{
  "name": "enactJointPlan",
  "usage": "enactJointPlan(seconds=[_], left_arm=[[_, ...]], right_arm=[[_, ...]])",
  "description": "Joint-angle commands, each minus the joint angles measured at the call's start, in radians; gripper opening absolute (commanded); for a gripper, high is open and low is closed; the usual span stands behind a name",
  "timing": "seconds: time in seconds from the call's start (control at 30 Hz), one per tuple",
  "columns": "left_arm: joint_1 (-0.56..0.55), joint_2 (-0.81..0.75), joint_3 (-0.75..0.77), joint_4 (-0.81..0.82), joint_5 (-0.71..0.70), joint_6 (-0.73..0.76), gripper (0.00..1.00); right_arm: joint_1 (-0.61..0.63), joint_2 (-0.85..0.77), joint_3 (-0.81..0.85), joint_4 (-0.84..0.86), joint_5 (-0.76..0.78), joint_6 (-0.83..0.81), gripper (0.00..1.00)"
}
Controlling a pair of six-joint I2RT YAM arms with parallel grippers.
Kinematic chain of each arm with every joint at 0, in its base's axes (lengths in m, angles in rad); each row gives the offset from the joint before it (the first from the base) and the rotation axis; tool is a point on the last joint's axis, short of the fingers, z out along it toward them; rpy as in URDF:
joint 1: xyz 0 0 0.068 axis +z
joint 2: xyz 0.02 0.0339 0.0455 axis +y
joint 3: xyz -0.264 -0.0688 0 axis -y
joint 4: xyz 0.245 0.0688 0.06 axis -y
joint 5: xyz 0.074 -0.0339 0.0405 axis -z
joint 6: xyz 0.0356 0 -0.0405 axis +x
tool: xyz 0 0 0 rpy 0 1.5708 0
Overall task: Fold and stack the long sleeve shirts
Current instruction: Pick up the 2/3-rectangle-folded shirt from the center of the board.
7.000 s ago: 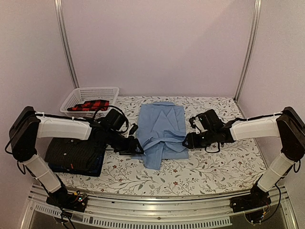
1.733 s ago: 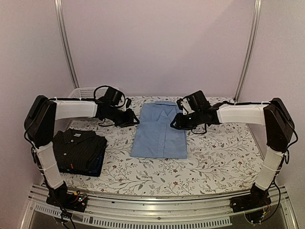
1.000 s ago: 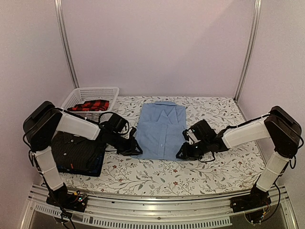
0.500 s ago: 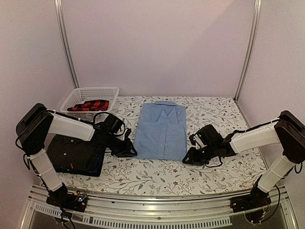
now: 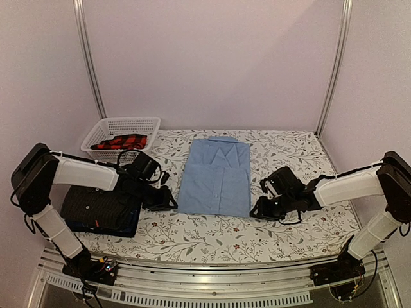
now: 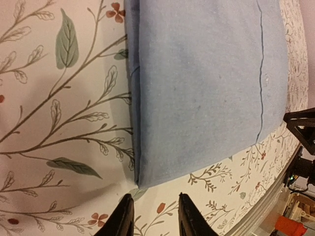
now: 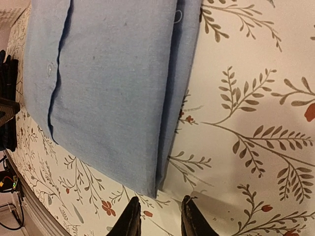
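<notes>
You've got the plain light blue collared shirt (image 5: 217,176) folded to a rectangle in the middle of the floral-print desk (image 5: 302,224). Its long axis runs near to far. The collar is at the far end, pointing away from the arm bases, and the folded edge is nearest you. The button placket faces up and runs along that same axis.

The left fingers (image 6: 123,219) sit low over the desk just off the shirt's near-left corner. There's a narrow gap between them with nothing in it, only desk showing through. The right fingers (image 7: 132,219) mirror this at the near-right corner, also narrowly parted and empty, with the tips just short of the cloth edge. I can't tell whether either pair touches the cloth.

The folded black pinstriped shirt (image 5: 99,204) lies at near left, stacked on the dark navy folded shirt (image 5: 131,224), whose edge shows at the near right of the pile. The pile is well apart from the blue shirt.

The white plastic lattice basket (image 5: 125,119) is at far left and holds a red-and-black plaid cloth (image 5: 122,141).
</notes>
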Motion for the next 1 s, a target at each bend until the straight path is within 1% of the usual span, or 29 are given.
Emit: enactJointPlan(seconds=[0.0,0.13,0.53,0.63,0.7,0.8,0.83,0.97], left_arm=[[0.019,-0.031,-0.012,-0.037,-0.028,0.028,0.31],[0.019,-0.023,-0.008,-0.037,-0.027,0.033,0.31],[0.022,-0.02,-0.005,-0.039,-0.023,0.037,0.31],[0.021,-0.023,-0.008,-0.04,-0.021,0.04,0.31],[0.021,-0.025,-0.01,-0.041,-0.019,0.04,0.31],[0.021,-0.029,-0.014,-0.046,-0.012,0.051,0.31],[0.022,-0.03,-0.019,-0.046,-0.009,0.052,0.31],[0.01,-0.041,-0.043,-0.027,0.026,0.057,0.31]], right_arm=[[0.001,-0.021,-0.002,0.006,0.025,0.019,0.27],[0.013,0.022,0.016,0.031,-0.009,0.018,0.26],[0.04,0.085,0.037,0.05,-0.018,0.038,0.25],[0.047,0.1,0.049,0.036,-0.016,0.039,0.21],[0.049,0.108,0.05,0.03,-0.015,0.042,0.16],[0.048,0.104,0.048,0.001,0.007,0.042,0.03],[0.048,0.097,0.046,-0.008,0.015,0.042,0.0],[0.047,0.065,0.034,-0.043,0.038,0.037,0.0]])
